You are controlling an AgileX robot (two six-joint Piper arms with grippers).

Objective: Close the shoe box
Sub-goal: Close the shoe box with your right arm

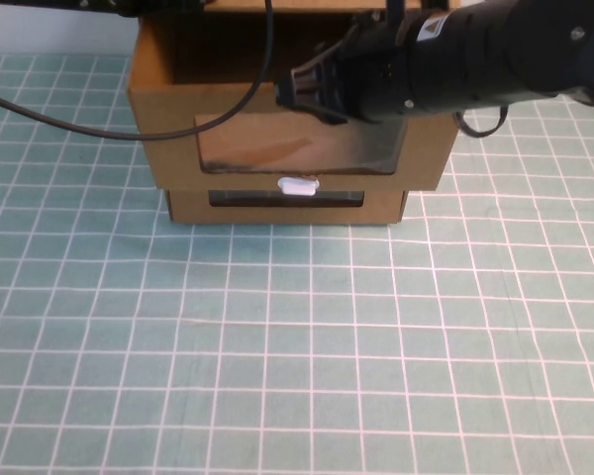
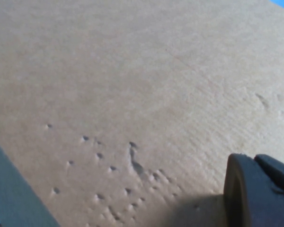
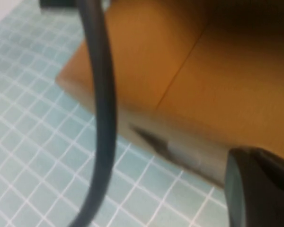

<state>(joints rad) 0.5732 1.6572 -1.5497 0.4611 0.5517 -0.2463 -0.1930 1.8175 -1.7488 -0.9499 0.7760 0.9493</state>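
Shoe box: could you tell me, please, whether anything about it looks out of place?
The shoe box juts forward, overhanging the lower box. Right tool sits at its top edge; left tool is over pitted cardboard.

No text can be read; a small red-white label on the right arm (image 1: 495, 54) is illegible.
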